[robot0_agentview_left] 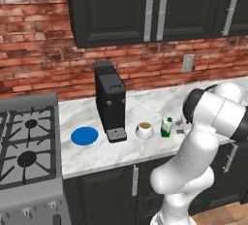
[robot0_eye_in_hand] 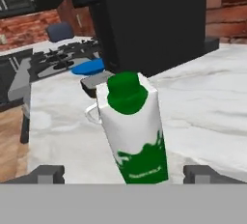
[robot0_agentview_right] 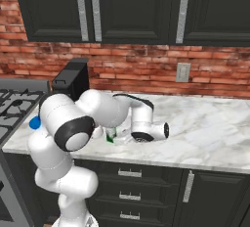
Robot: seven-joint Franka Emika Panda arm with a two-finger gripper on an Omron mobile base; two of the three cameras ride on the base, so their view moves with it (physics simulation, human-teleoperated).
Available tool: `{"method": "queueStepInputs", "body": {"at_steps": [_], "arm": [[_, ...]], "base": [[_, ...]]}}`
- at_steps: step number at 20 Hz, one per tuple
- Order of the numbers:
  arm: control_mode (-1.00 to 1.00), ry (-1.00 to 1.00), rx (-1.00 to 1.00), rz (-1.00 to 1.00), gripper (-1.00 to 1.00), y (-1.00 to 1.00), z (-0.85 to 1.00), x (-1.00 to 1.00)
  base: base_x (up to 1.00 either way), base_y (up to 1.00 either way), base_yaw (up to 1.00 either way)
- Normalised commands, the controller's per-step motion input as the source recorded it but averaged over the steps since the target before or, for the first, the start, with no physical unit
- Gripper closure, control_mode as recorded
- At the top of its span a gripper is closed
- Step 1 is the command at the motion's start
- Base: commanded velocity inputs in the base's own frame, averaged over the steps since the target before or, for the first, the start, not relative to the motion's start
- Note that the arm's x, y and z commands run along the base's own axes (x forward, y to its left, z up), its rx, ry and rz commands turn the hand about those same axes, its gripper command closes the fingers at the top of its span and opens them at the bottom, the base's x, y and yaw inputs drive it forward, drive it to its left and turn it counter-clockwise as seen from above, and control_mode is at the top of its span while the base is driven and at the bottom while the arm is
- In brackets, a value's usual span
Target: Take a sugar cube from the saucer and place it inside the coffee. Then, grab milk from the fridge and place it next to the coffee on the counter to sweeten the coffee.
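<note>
The sugar cube can't be made out anywhere; the brown surface inside the coffee cup [robot0_agentview_left: 144, 130] is too small to show it. In the right base view the arm's white links cover most of the milk carton [robot0_agentview_right: 111, 134], leaving just a sliver of white and green at the elbow's 3 o'clock side, and the cup is hidden behind the arm there. The blue saucer [robot0_agentview_right: 34, 122] is a small blue edge peeking out at the arm's 9 o'clock. In the hand view the cup is masked by the carton [robot0_eye_in_hand: 135, 129], with just a curved white bit showing at the carton's 9 o'clock. The gripper [robot0_eye_in_hand: 128, 175] is cut off at the bottom edge; the two finger tips [robot0_eye_in_hand: 47, 174] stand wide apart on either side of the carton's base, with clear gaps to it, so the jaws are open and grip nothing.

In the left base view the milk carton [robot0_agentview_left: 166, 127] stands upright on the marble counter [robot0_agentview_left: 145, 105], just beside the cup at its 3 o'clock. The black coffee machine [robot0_agentview_left: 110, 101] stands at the cup's 9 o'clock, the saucer [robot0_agentview_left: 84, 136] beyond that, and the gas stove [robot0_agentview_left: 26, 144] at the far left. Dark upper cabinets [robot0_agentview_left: 145, 6] hang over a brick wall [robot0_agentview_left: 38, 49] with a wall outlet [robot0_agentview_left: 188, 63].
</note>
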Motion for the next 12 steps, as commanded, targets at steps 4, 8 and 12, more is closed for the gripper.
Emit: {"method": "queueStepInputs", "body": {"at_steps": [4,8,12], "arm": [[-1.00,-0.23,0.00,0.00,-1.00,-0.22,0.31,-0.60],[-1.00,-0.66,-0.07,0.08,-1.00,0.00,0.83,-0.94],[-1.00,-0.85,-0.17,0.08,-1.00,0.14,0.94,-0.98]], "base": [[0.00,0.00,0.00],[0.00,0.00,0.00],[0.00,0.00,0.00]]}}
